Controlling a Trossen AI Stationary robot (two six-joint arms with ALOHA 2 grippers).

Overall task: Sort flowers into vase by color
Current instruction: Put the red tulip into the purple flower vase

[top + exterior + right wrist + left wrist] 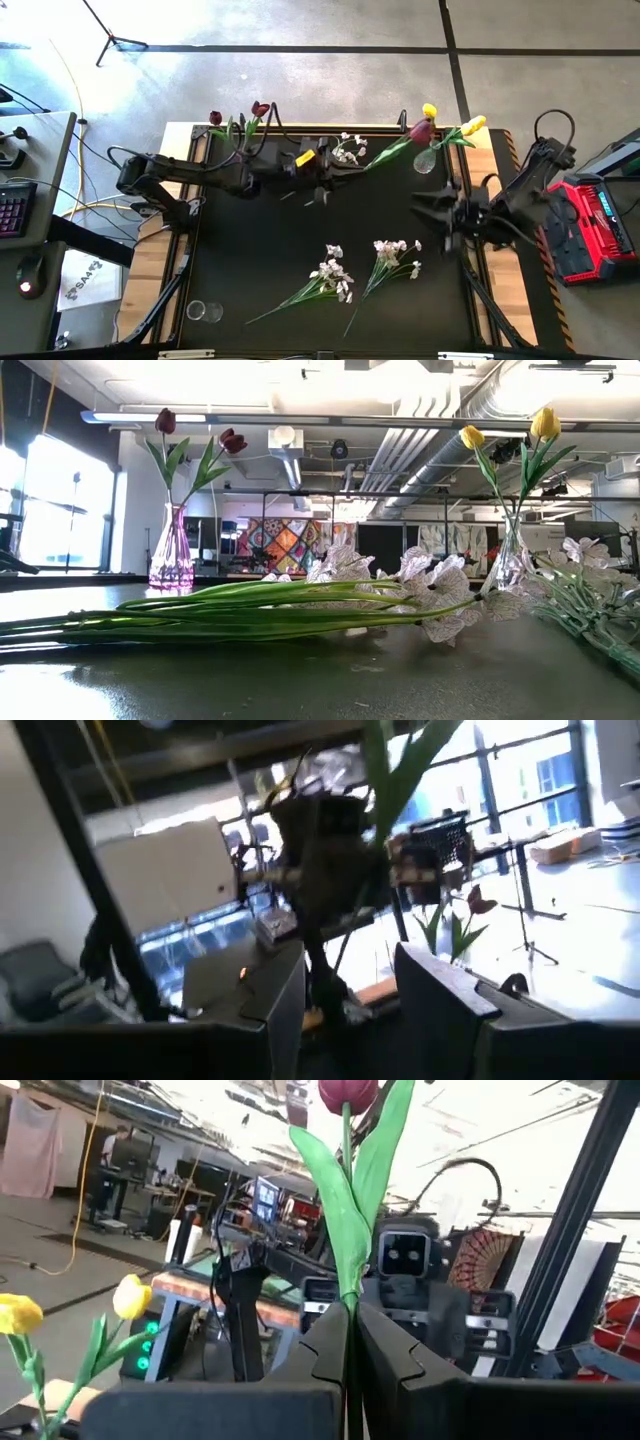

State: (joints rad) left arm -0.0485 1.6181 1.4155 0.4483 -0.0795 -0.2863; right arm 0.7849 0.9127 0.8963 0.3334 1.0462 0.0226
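Note:
My left gripper is shut on a maroon tulip at the far middle of the table. The bloom is close to the clear vase, which holds two yellow tulips. A pink vase at the far left holds two more maroon tulips. Two white sprays lie flat at the near middle, and a third shows by my left gripper. My right gripper is open and empty at the right, its fingers pointing at the left arm. My left gripper pinches the maroon tulip's green stem between its two fingers, below the leaves. The fingers come level from the table's left. The stem runs on past the fingertips toward the far right. The tulip is lifted clear of the table.
A small clear glass stands at the near left corner. The white sprays' long stems lie across the near half of the table. Frame posts stand along the table's edges.

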